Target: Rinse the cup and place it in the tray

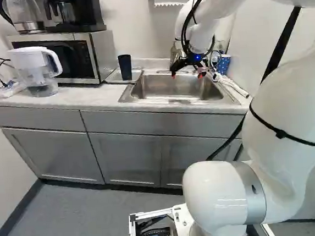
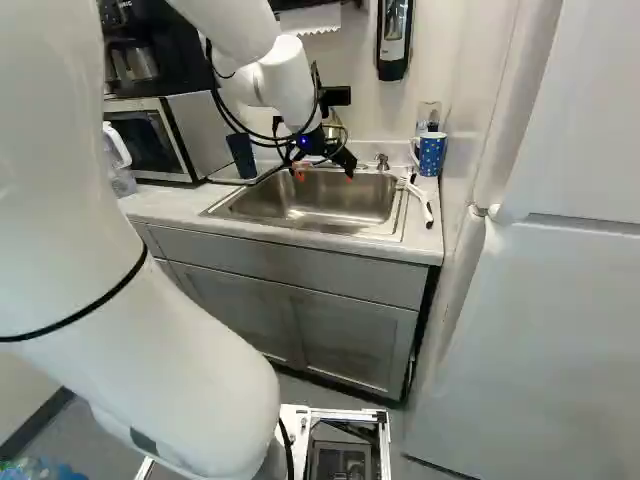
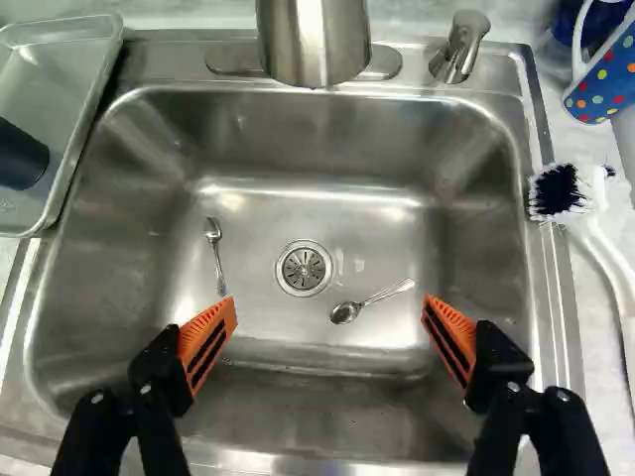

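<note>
1. The dark cup (image 1: 125,67) looks upright in the tray (image 3: 74,124). Say 12 o'clock is straight ahead. Then the cup is at 10 o'clock from the middle of the sink (image 3: 298,119). I can't tell if it is wet. It may be all done. If it does need a wash, a bump could tip it over.
2. The tray sits on the counter (image 1: 78,97), just beside the sink. A finger could catch its edge and drag the cup along with it.
3. The gripper (image 3: 330,332) is over the sink. Its two fingers are spread wide, with nothing pinched. If it swings to 10 o'clock too low, it could knock the cup down.
4. The tap (image 3: 313,40) is at 12 o'clock. Going too far ahead could make the gripper hit it. The black cords (image 1: 185,31) hang in loops and might snag on it.
5. Two spoons (image 3: 345,312) lie in the sink, at 9 and 4 o'clock from the drain (image 3: 304,268). Going down too deep could push them.
6. The brush (image 3: 571,193) and dotted mug (image 2: 431,153) are near 2 o'clock. A wide swing there could hit them.
</note>
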